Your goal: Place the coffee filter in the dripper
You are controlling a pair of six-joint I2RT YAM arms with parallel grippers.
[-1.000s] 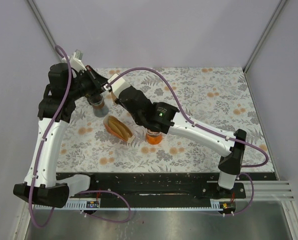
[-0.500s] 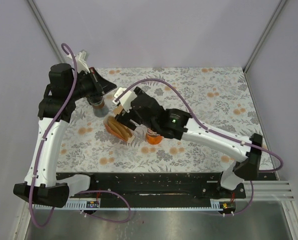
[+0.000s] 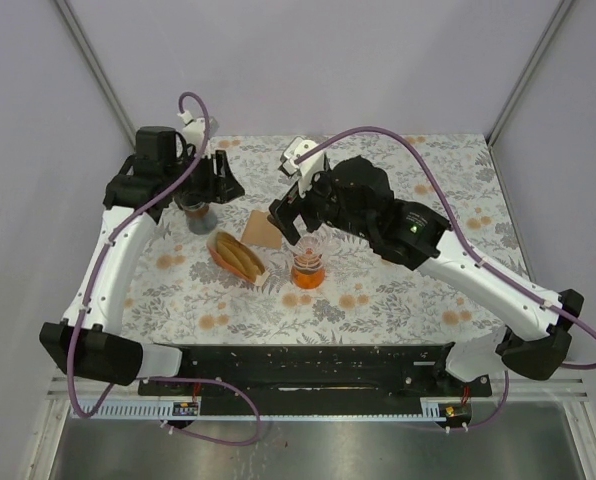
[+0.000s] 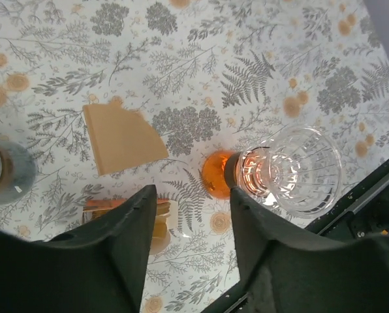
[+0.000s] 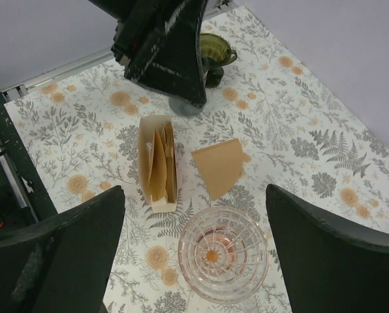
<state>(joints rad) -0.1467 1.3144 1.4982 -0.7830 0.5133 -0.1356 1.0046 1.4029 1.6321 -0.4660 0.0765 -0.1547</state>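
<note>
Top external: the filter [image 3: 263, 228] lies flat on the surface [image 3: 433, 200], between the holder [image 3: 236, 256] and the dripper [image 3: 310, 250], not in it. A second ago both hands met, pinched together, by the cup [image 3: 198, 213]. Now they have drawn apart, the left hand [image 3: 224, 184] above the cup and the right hand [image 3: 290, 218] above the dripper. Left wrist: the left hand [image 4: 189, 218] has opened, with nothing between its fingers. The filter [image 4: 119, 138] lies loose beyond them, left of the dripper [image 4: 292, 171]. Right wrist: the right hand [image 5: 194, 195] is spread wide and empty. The filter [image 5: 219, 166] lies beside the holder [image 5: 156, 163], just past the dripper [image 5: 224, 253].
</note>
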